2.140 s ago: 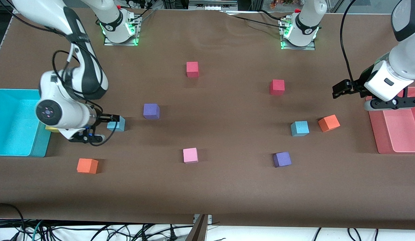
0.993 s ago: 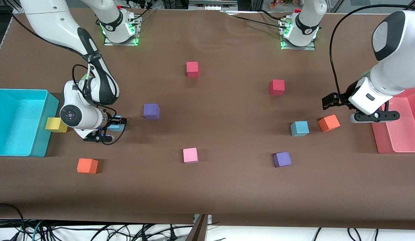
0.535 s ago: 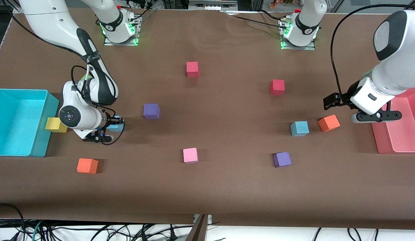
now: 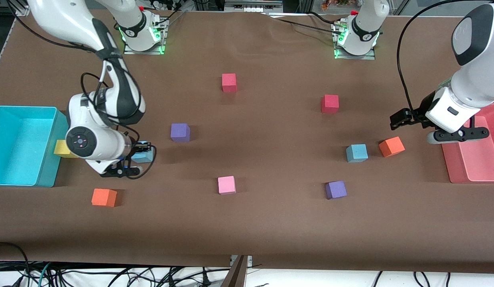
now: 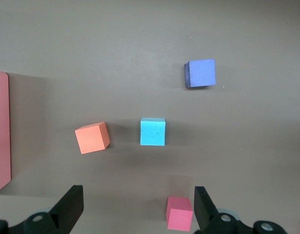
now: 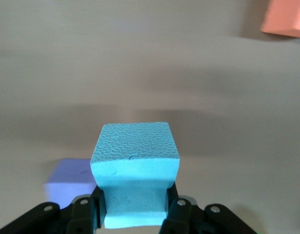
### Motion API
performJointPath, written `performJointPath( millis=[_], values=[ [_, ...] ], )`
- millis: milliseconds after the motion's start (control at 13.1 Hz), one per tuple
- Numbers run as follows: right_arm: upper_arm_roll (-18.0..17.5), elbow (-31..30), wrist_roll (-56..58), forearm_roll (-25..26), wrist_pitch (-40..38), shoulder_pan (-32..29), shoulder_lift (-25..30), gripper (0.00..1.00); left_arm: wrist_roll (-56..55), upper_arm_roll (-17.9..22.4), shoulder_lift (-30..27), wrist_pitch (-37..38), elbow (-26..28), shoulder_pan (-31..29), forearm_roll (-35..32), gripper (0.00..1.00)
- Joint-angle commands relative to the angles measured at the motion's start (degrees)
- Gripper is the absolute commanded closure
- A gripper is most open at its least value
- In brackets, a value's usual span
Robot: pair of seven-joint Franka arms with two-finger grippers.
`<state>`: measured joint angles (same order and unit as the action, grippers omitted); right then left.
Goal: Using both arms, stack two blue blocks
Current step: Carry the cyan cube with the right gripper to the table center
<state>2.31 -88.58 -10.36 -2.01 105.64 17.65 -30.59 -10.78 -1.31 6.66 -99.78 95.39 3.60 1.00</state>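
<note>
Status change: over the last two seconds the right pincer (image 4: 145, 148) has closed around the first blue block (image 4: 143, 155), and the block now appears lifted slightly off the bench (image 4: 247, 223), where a second ago it sat on the surface. In the right wrist view the block (image 6: 135, 173) is clamped between both fingers, with a shadow showing on the bench beneath it. Judgement: the pick step is complete on this side; transport to the stacking site is the next phase.

Right arm pose: it reaches from its base toward the cyan bin (image 4: 21, 145) and bends low, with the wrist turned so the pincer points nearly straight down over the bench beside the yellow cube (image 4: 62, 148).

Left arm pose: the left pincer (image 4: 399, 119) hangs with its fingers spread wide and holds nothing (it has drawn back slightly toward the pink tray (image 4: 472, 159) in the last half second). It is over the bench near the orange cube (image 4: 391, 146).

The second blue block (image 4: 357, 153) rests on the bench toward the left arm's end, just beside that orange cube; the left wrist view shows it (image 5: 153, 131) untouched, ahead of the spread fingers (image 5: 69, 207). The two blocks are well apart.
</note>
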Motion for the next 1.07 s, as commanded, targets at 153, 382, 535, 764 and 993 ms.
performJointPath(
  millis=[153, 382, 535, 764, 993],
  values=[
    [0.4, 12.7, -19.4, -4.9, -5.1, 14.2, -8.2, 1.00, -0.8, -0.3, -0.6, 0.3, 0.0, -0.1, -1.1, 0.00],
    [-0.1, 18.6, -27.8, -6.5, -4.1, 20.7, -14.4, 1.00, -0.8, -0.2, -0.7, 1.1, -0.9, -0.1, -1.1, 0.00],
    [-1.3, 21.9, -31.3, -6.9, -2.8, 22.9, -17.3, 1.00, -0.9, -0.2, -0.7, 2.2, -1.7, -0.1, -1.1, 0.00],
    [-4.6, 22.5, -32.7, -8.9, 2.5, 23.3, -19.9, 1.00, -0.7, -0.2, -0.6, 2.0, -1.7, -0.1, -1.2, 0.00],
    [-4.6, 22.5, -32.6, -9.3, 4.5, 24.3, -21.2, 1.00, -0.7, -0.2, -0.3, 1.9, -1.6, -0.1, -0.9, 0.00]
  ],
)
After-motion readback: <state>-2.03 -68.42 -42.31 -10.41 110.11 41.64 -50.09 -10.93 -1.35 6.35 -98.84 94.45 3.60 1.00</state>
